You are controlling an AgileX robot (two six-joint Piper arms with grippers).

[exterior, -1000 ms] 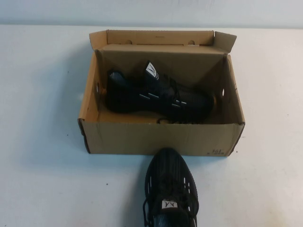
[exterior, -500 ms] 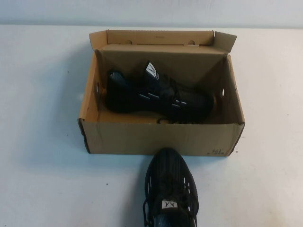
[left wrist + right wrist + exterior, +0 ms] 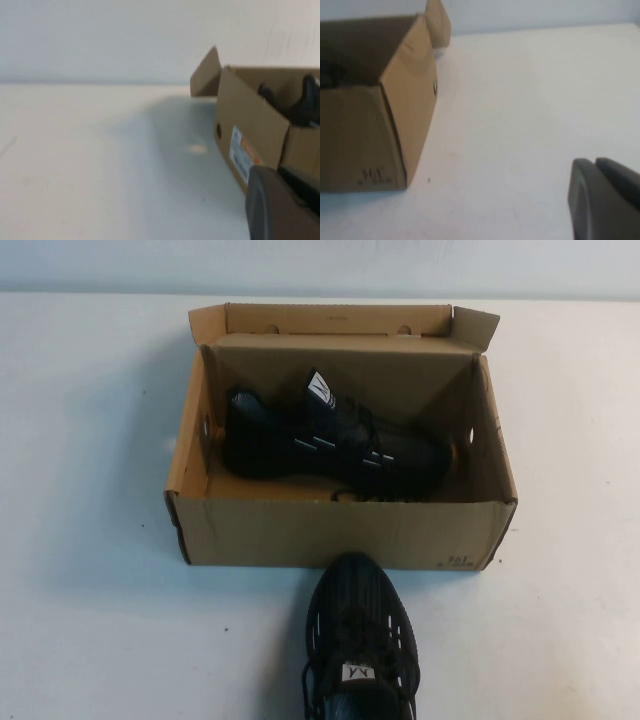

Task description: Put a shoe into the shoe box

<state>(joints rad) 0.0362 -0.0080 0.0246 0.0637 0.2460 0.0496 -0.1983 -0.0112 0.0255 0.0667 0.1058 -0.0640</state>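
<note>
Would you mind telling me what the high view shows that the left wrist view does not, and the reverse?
Only the high view shows the second black sneaker on the table in front of the shoe box, and the whole shoe lying inside it. Only the left wrist view shows a white and orange label on the box's end, and the left gripper, shut, beside the box. Both show the open box and the shoe in it. The right gripper, shut, appears in neither.

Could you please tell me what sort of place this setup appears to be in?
Probably a lab-style test bench rather than a home or shop: a bare white table against a plain pale wall, holding only an open shoe box with one black shoe inside and its mate in front. Neither hand appears from above.
</note>
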